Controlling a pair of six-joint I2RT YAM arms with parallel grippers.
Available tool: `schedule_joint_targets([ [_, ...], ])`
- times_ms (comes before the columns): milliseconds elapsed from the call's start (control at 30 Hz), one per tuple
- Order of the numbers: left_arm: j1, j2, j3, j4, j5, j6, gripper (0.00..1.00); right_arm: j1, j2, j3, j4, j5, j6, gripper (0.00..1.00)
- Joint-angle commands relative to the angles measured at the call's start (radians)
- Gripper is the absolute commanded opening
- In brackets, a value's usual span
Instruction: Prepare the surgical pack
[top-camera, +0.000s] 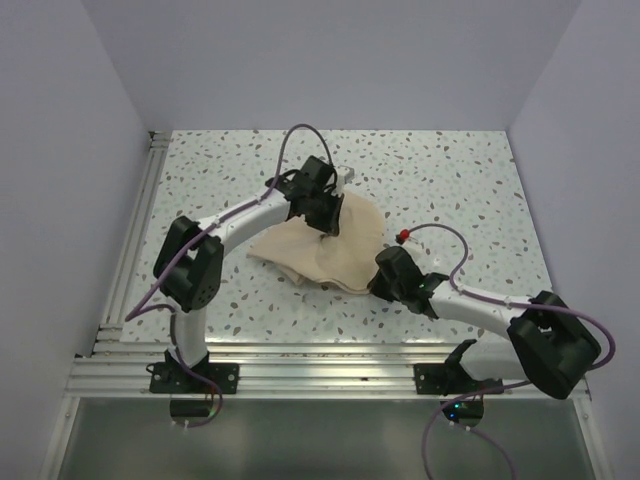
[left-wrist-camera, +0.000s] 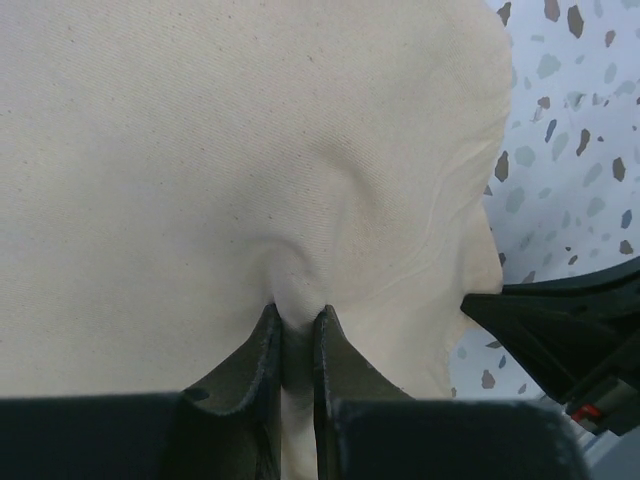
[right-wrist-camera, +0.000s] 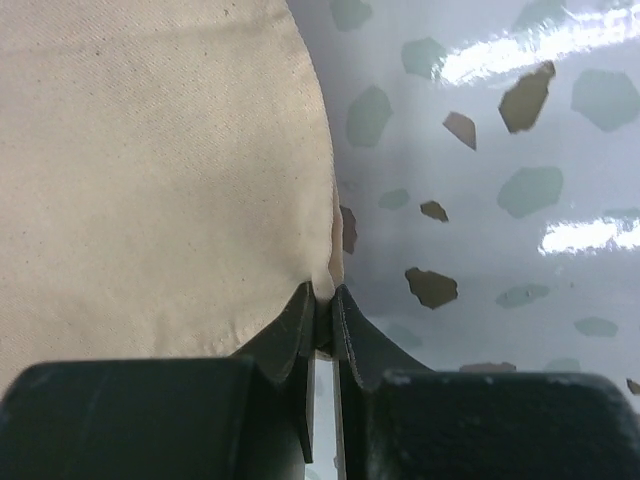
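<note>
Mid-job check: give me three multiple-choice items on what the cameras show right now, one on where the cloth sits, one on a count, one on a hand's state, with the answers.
1. Where on the table does the tan cloth lie?
A. Around the middle
B. In the far left corner
C. Hanging over the near edge

2. How many hands pinch the cloth?
A. None
B. One
C. Two

3. What state is the left hand in?
A. Wide open above the cloth
B. Shut on a fold of cloth
C. Shut on bare table

Answers:
1 A, the top view shows it mid-table.
2 C, each wrist view shows a hand closed on cloth, the right hand at its edge.
3 B, a pucker of cloth runs into its closed tips.
</note>
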Motion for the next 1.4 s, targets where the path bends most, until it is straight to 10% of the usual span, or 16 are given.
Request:
schedule_joint_targets([
  [0, 0.043, -0.103, 0.075, 0.005, 0.132, -0.082, 0.00, -0.030, 0.026, 0.016, 0.087, -0.069, -0.078, 0.00],
  [1067, 0.080, -0.132, 0.231, -0.013, 0.312, -0.159, 0.00, -0.022, 0.629, 0.133, 0.963, -0.203, -0.024, 0.00],
  [1200, 0.078, -0.133, 0.233, -0.025, 0.287, -0.142, 0.00, -0.007, 0.631, 0.154, 0.951, -0.166, -0.027, 0.21],
  [1367, 0.080, -0.147, 0.149, 0.019, 0.295, -0.142, 0.00, -0.007, 0.623, 0.148, 0.945, -0.148, -0.021, 0.23],
])
